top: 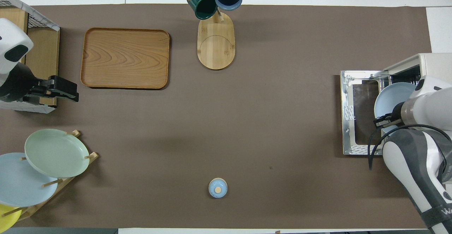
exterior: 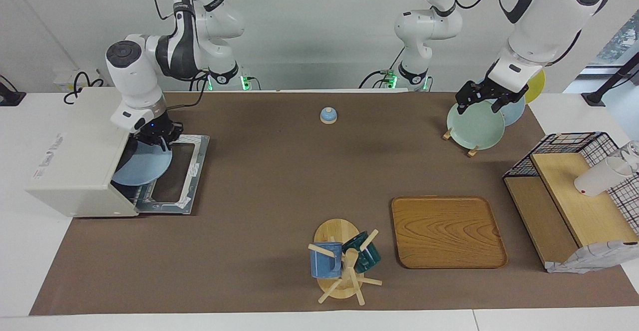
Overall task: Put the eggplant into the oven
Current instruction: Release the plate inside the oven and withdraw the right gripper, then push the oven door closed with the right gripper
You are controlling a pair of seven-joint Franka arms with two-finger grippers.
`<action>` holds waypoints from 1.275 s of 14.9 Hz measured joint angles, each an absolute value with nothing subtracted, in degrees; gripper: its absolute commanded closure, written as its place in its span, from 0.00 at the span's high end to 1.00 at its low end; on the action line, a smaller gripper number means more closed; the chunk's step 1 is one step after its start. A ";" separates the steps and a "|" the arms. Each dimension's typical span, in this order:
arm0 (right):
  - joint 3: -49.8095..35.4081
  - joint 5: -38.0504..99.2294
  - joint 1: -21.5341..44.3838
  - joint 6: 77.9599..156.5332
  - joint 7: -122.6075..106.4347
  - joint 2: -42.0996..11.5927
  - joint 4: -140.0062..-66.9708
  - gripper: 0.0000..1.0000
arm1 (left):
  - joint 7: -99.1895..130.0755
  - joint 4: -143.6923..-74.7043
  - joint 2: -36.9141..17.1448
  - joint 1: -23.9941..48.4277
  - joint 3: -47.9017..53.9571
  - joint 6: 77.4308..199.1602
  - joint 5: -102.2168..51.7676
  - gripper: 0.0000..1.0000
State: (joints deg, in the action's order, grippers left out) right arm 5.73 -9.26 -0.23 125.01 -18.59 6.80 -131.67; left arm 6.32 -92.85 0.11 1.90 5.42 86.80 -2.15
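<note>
Closest to us stands a wooden mug tree (exterior: 335, 231) with a blue mug (exterior: 325, 260) and a green mug (exterior: 367, 253) hanging on it. It is just beside the wooden tray (exterior: 448, 231), toward the right arm's end of the table.

From the tray, well off toward the right arm's end, we see the oven (exterior: 75, 166). Its door (exterior: 192, 171) lies open and flat on the table. The right gripper (exterior: 163, 140) is at the oven's mouth. Its jaws pinch the rim of a light blue plate (exterior: 142, 164). That plate is tilted, partly inside the oven and partly over the open door.

We cannot see the eggplant in either view, so we cannot tell where it is.

Nearer to the robots than the tray stands a plate rack (exterior: 472, 152). It holds a pale green plate (exterior: 474, 126), a blue plate (exterior: 515, 111) and a yellow plate (exterior: 536, 85), all leaning on edge. The left gripper (exterior: 483, 100) hangs in the air near the tray. Its jaws stand apart with nothing in them.

Beside the tray, toward the left arm's end, is a black wire basket (exterior: 574, 141) with wooden shelves, and a white cup (exterior: 599, 177) lies on its side on top.

A small blue knob-topped lid (exterior: 328, 115) sits nearer to the robots than the tray, well apart from it.
</note>
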 measured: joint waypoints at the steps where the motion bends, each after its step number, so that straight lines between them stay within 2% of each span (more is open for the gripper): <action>1: 5.73 -9.26 -0.23 125.01 -18.59 6.63 -131.78 0.31 | 6.33 -92.85 0.11 1.90 5.42 86.80 -2.15 1.00; 5: 5.28 -7.24 0.05 123.51 -18.62 6.43 -130.36 0.31 | 6.33 -92.85 0.11 1.90 5.42 86.81 -2.15 1.00; 6: 5.03 -6.03 0.70 122.00 -18.63 6.43 -128.84 0.25 | 6.33 -92.85 0.11 1.90 5.42 86.80 -2.15 1.00; 8: 4.77 -4.64 3.15 121.23 -18.37 6.34 -126.57 0.00 | 6.33 -92.85 0.11 1.90 5.42 86.80 -2.15 1.00; 10: 4.62 -4.42 6.32 123.33 -15.49 5.57 -126.10 0.00 | 6.33 -92.85 0.11 1.90 5.42 86.80 -2.15 1.00; 13: 4.43 -4.42 9.65 129.10 -10.13 0.69 -126.32 0.00 | 6.33 -92.85 0.11 1.90 5.42 86.80 -2.15 1.00; 16: 4.51 -4.41 9.68 134.76 -9.33 -4.32 -127.32 0.00 | 6.33 -92.85 0.11 1.90 5.42 86.80 -2.15 1.00; 19: 4.65 -4.41 9.09 135.75 -8.68 -5.70 -128.62 0.00 | 6.33 -92.85 0.11 1.90 5.42 86.80 -2.15 1.00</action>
State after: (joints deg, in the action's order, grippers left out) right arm 4.65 -4.41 9.09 135.75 -8.68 -5.70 -128.62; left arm 6.33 -92.85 0.11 1.90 5.42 86.80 -2.15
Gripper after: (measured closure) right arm 0.991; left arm 0.000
